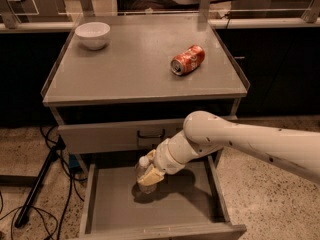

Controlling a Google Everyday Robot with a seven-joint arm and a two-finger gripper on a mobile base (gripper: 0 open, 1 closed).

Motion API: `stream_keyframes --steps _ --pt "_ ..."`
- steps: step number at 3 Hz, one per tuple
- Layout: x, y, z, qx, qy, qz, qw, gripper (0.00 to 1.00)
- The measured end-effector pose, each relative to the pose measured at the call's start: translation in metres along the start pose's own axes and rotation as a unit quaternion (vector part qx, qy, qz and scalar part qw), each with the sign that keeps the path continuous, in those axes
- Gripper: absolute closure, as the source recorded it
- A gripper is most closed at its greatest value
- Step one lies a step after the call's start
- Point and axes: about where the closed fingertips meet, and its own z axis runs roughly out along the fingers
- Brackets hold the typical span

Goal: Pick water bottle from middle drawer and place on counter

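Note:
The middle drawer (117,209) is pulled open below the counter (135,69). My gripper (148,175) reaches down into the drawer from the right and is shut on the water bottle (143,170), a small clear bottle with a white cap. The bottle stands about upright, just above the drawer floor, near the drawer's back middle. Its middle is hidden by the fingers.
An orange-red soda can (188,59) lies on its side on the counter's right half. A white bowl (93,34) stands at the counter's back left. The closed top drawer front with a black handle (150,133) is just above the gripper. Cables and a stand leg (35,184) lie on the floor at left.

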Motion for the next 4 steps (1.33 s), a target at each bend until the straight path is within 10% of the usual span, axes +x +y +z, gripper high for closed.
stream_keyframes --steps 1,4 --pt "-0.037 -0.012 -0.055 0.005 0.019 -0.017 0.9997 1.0" --pt "-0.045 0.012 -0.072 -0.038 0.016 -0.013 0.9991 1.0"
